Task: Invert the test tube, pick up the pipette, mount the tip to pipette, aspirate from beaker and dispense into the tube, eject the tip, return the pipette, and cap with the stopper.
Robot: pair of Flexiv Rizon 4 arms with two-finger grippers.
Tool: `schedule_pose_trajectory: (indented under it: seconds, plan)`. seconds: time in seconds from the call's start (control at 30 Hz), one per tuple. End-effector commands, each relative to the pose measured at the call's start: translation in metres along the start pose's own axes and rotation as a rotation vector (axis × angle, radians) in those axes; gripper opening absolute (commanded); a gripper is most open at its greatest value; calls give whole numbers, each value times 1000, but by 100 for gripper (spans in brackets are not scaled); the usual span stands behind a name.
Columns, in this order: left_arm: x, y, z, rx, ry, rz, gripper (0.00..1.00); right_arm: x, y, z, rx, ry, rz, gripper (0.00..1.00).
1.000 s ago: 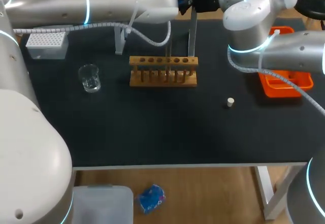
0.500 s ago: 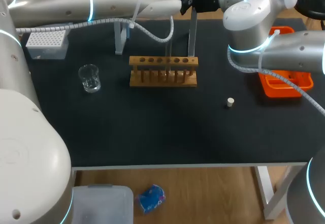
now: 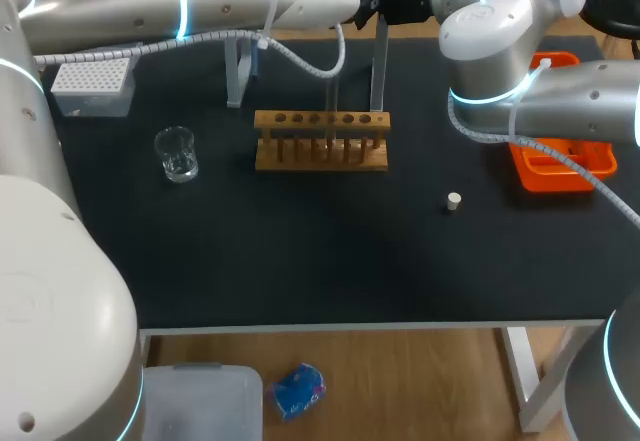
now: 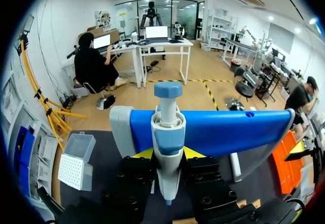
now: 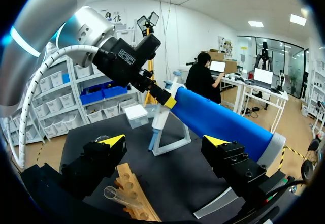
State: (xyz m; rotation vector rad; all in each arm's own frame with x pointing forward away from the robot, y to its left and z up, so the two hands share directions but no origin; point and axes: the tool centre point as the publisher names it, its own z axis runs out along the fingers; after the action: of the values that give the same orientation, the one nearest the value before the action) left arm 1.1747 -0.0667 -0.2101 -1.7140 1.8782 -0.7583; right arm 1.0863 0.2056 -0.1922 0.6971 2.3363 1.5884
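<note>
My left gripper (image 4: 167, 154) is shut on the white and blue pipette (image 4: 168, 113), which hangs on the blue bar of the pipette stand (image 4: 228, 130) at the back of the table. In the right wrist view that left gripper (image 5: 163, 98) grips the pipette (image 5: 158, 120) ahead of my open right gripper (image 5: 165, 142), which hovers empty over the wooden rack (image 5: 133, 196) with a clear test tube (image 5: 116, 194) in it. In the head view the rack (image 3: 320, 141) stands mid-table, the beaker (image 3: 177, 153) to its left, the white stopper (image 3: 454, 200) to its right.
A white tip box (image 3: 92, 87) sits at the back left. An orange tray (image 3: 556, 166) lies at the right edge under my right arm. The stand's legs (image 3: 237, 76) rise just behind the rack.
My left arm has shifted slightly to the right at the stand, still shut on the pipette. The right arm has not moved.
</note>
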Motion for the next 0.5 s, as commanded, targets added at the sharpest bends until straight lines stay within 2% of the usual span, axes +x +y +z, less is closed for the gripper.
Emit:
schedule_pose_trajectory:
  seconds: [0.03,0.07,0.1,0.3,0.5]
  plan:
    - [0,-2,1,-13,5,-4,27,-1,0,0,3,2,1,100]
    - [0,-1,1,-13,6,-5,27,-1,0,0,3,2,1,100]
    - [0,-1,1,-12,7,-5,33,-1,0,0,3,2,1,100]
    - [-1,0,-1,-10,9,-8,41,-1,0,0,3,2,1,100]
    - [3,1,-7,-3,17,-9,40,-1,0,0,3,2,1,100]
